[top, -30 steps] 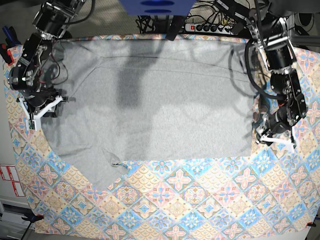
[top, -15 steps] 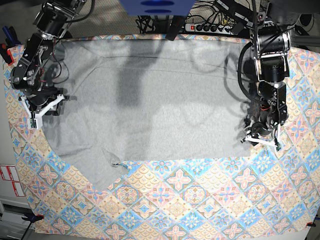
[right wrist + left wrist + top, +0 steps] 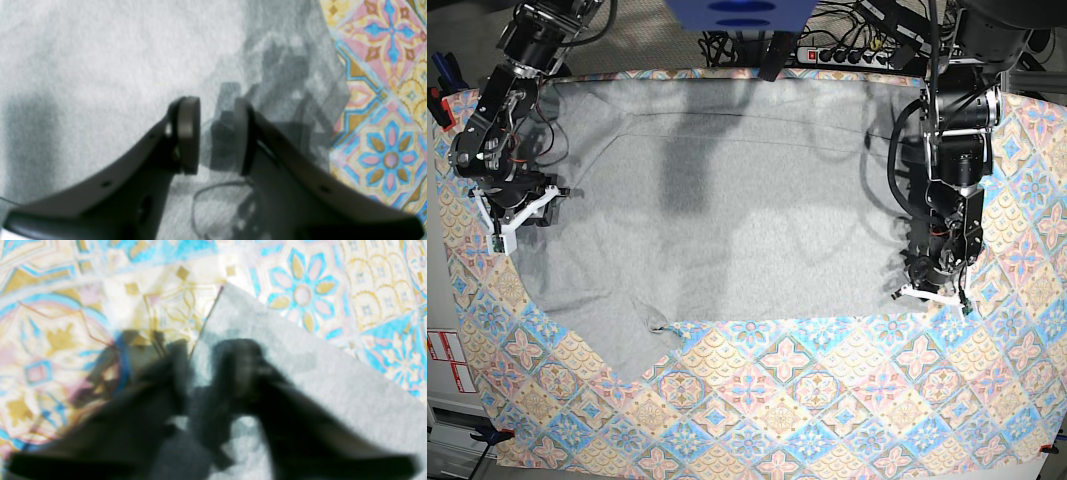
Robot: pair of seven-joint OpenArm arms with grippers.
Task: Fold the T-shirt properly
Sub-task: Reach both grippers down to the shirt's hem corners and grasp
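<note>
Grey T-shirt (image 3: 727, 200) spread flat on patterned tablecloth (image 3: 827, 400) over worktop, no lettering visible. Left gripper (image 3: 930, 290) at shirt's corner, wrist view blurred, jaws: can't tell. Right gripper (image 3: 217, 133) over shirt's other edge, jaws slightly apart, nothing btwn.

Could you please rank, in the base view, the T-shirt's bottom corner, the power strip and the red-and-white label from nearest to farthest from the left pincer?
From the left pincer:
1. T-shirt corner, right beside it.
2. Power strip, at the top edge.
3. Red-and-white label, at the far left edge.
</note>
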